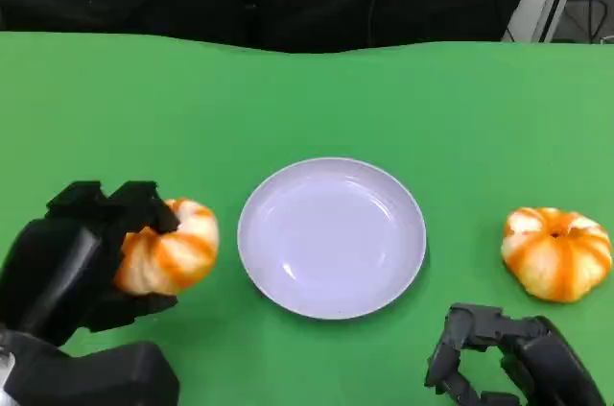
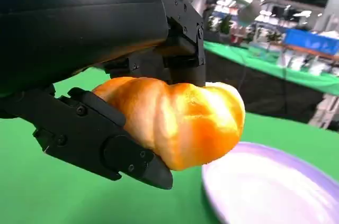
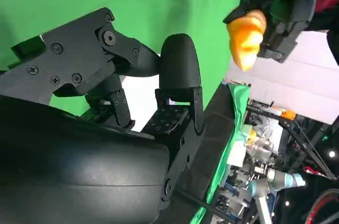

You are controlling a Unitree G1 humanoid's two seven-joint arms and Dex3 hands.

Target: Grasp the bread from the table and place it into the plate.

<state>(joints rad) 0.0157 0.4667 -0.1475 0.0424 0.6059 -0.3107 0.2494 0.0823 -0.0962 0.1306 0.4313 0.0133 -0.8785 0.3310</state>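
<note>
Head view, w/ both wrist views alongside: we note a green table (image 1: 317,89) w/ a pale lilac plate (image 1: 331,236) near its centre, nothing lying in it. Left hand (image 1: 91,257) sits at lower left, fingers wrapped round an orange-and-white striped bread roll (image 1: 170,246); roll is gripped from above and below, its free end pointing toward the plate, just beside the rim but not over it. We can't tell from the head view whether the roll is clear of the cloth or touching it. Left wrist view confirms the grip: black fingers (image 2: 127,152) under the roll (image 2: 185,123), more of the hand pressing on top, and the plate rim (image 2: 222,203) just past the roll's tip, lower than the roll. A second bread roll (image 1: 557,252), same colours, pumpkin-shaped, lies on the table at far right, well apart from the plate. Right hand (image 1: 494,348) is at lower right, near that second roll but not touching it; fingers together, holding nothing. Right wrist view shows its fingers (image 3: 180,70) closed w/ nothing between them, green cloth behind, and across the way the left hand (image 3: 280,17) w/ the held roll (image 3: 244,37). Bkgd in wrist views: other green tables and lab gear, blurred.
</note>
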